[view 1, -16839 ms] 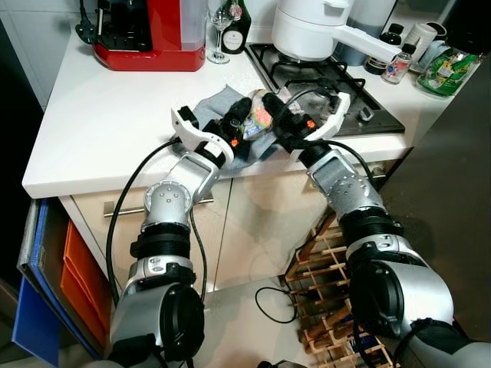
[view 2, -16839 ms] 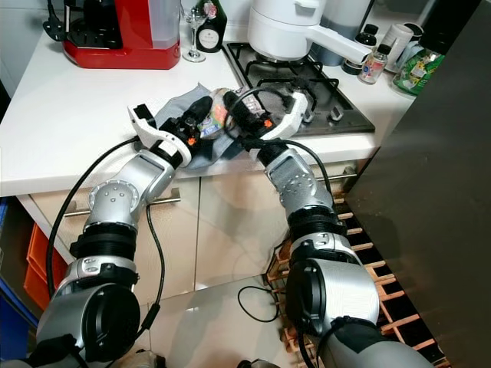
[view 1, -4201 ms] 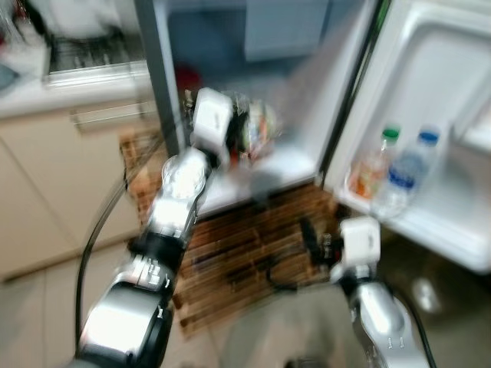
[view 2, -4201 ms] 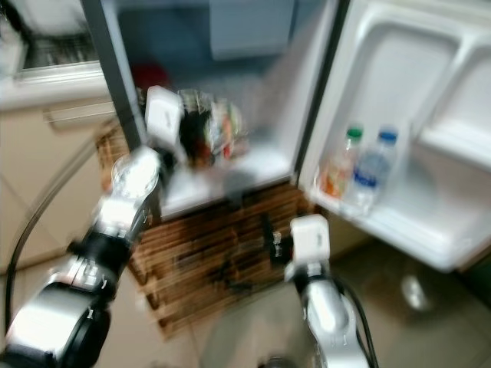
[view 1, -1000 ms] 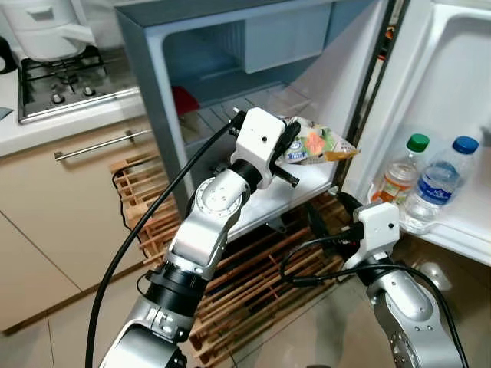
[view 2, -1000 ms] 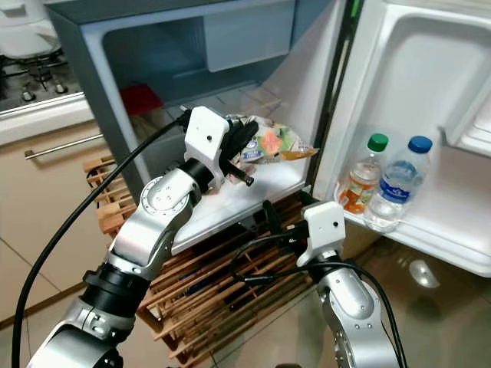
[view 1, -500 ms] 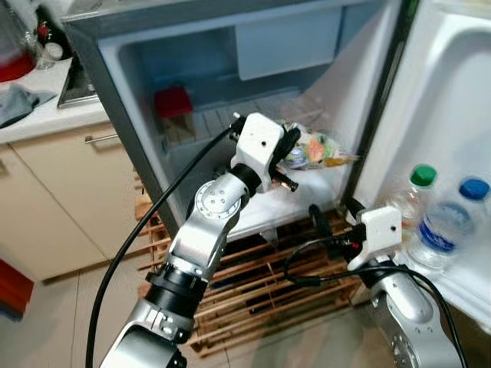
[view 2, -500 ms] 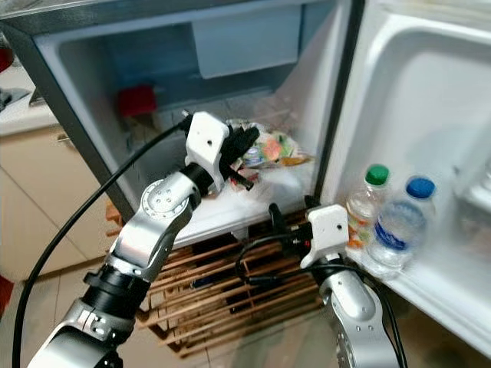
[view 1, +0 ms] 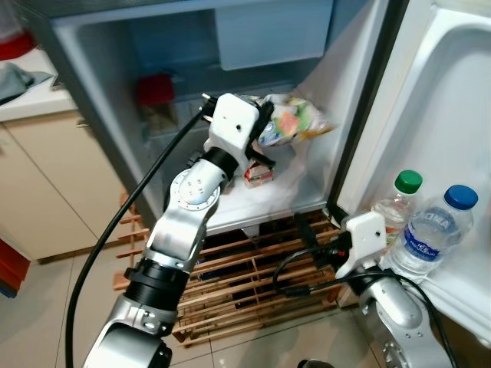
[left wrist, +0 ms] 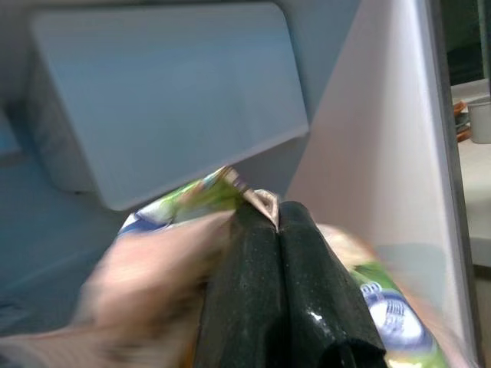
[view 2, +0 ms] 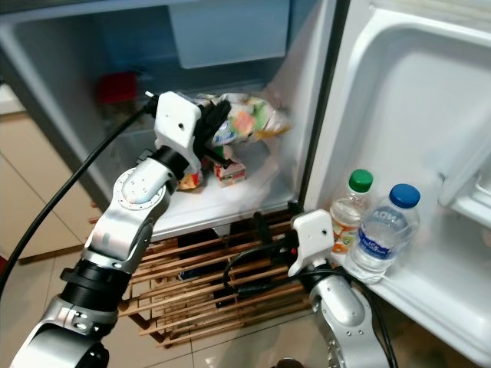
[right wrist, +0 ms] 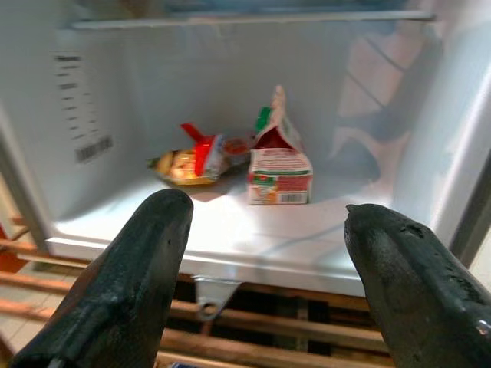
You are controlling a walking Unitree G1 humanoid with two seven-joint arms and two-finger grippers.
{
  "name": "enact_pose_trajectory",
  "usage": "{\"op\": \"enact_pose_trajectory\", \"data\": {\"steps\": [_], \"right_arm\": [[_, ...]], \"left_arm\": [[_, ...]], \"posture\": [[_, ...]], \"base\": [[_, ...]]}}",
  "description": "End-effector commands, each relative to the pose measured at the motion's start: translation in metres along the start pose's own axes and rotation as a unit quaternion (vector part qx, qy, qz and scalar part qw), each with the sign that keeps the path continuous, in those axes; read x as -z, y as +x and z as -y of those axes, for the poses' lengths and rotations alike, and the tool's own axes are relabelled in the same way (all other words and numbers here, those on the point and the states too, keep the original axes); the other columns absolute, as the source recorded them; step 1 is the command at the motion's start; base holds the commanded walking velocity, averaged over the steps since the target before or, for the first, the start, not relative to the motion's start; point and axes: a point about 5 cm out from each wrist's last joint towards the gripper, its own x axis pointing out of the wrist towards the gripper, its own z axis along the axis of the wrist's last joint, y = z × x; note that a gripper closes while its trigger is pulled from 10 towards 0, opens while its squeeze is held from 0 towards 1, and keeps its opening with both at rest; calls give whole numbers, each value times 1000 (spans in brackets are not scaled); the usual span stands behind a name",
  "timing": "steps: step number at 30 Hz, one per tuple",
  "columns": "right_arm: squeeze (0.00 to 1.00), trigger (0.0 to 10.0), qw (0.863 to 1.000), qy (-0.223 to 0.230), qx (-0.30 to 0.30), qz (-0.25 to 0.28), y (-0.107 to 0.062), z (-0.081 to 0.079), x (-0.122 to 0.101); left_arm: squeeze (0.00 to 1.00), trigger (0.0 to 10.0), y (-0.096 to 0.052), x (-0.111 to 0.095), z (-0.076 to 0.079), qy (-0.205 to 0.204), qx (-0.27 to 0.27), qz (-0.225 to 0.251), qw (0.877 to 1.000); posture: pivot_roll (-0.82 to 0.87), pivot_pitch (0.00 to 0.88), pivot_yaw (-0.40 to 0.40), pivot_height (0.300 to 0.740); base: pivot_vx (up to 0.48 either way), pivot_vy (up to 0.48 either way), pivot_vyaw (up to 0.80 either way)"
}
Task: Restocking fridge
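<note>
A snack bag (view 1: 295,123) is clamped in the left gripper (view 1: 262,130) inside the open fridge (view 1: 92,92), near its right wall. The right gripper (right wrist: 261,268) is held open low outside; the bag's print is perhaps vegetables.

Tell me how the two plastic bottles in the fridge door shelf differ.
The green-capped plastic bottle looks shorter and has an orange label; the blue-capped plastic bottle stands taller and looks clear, like water. The green-capped one sits nearer the fridge body, the blue-capped one farther out along the white door shelf. The blue-capped one carries a blue label. Both stand upright, capped, side by side.
</note>
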Motion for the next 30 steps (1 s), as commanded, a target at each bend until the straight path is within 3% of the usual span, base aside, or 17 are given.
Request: {"op": "enact_pose_trajectory", "data": {"steps": [1, 7, 15, 22, 25, 26, 27, 29, 30], "right_arm": [[78, 10000, 1000, -1, -2, 3, -1, 0, -4], [78, 10000, 1000, 4, -7, 2, -4, -3, -5], [78, 10000, 1000, 10, -25, -11, -16, -12, -6], [78, 10000, 999, 13, -23, -19, -28, -15, -7], [82, 10000, 999, 19, -27, -29, -39, -22, -8], [82, 10000, 999, 22, -27, -30, -39, -24, -9], [82, 10000, 999, 22, -27, -30, -39, -24, -9], [82, 10000, 999, 23, -21, -27, -37, -24, -11], [82, 10000, 999, 23, -21, -27, -37, -24, -11]], "left_arm": [[0, 10000, 7, -17, -1, 17, 5, 35, 999], [0, 10000, 11, -8, -17, 90, -14, 35, 995], [0, 10000, 20, 15, -44, 152, -52, -4, 987], [0, 10000, 20, 16, -57, 174, -61, -11, 983], [0, 10000, 23, 12, -76, 207, -74, -7, 975], [0, 10000, 25, 14, -85, 200, -85, -13, 976], [0, 10000, 25, 14, -85, 200, -85, -13, 976], [0, 10000, 21, 18, -87, 147, -90, -20, 985], [0, 10000, 21, 18, -87, 147, -90, -20, 985]], "posture": [[-205, 0, 75, 740], [-206, 0, 69, 740], [-241, 0, 62, 740], [-263, 28, 56, 740], [-271, 54, 56, 740], [-278, 54, 63, 740], [-278, 54, 63, 740], [-288, 51, 74, 740], [-288, 51, 74, 740]], "base": [[0, 0, 0], [0, 0, 0], [0, 0, 0], [0, 0, 0], [0, 0, 0], [0, 0, 0], [0, 0, 0], [0, 0, 0], [0, 0, 0]]}}
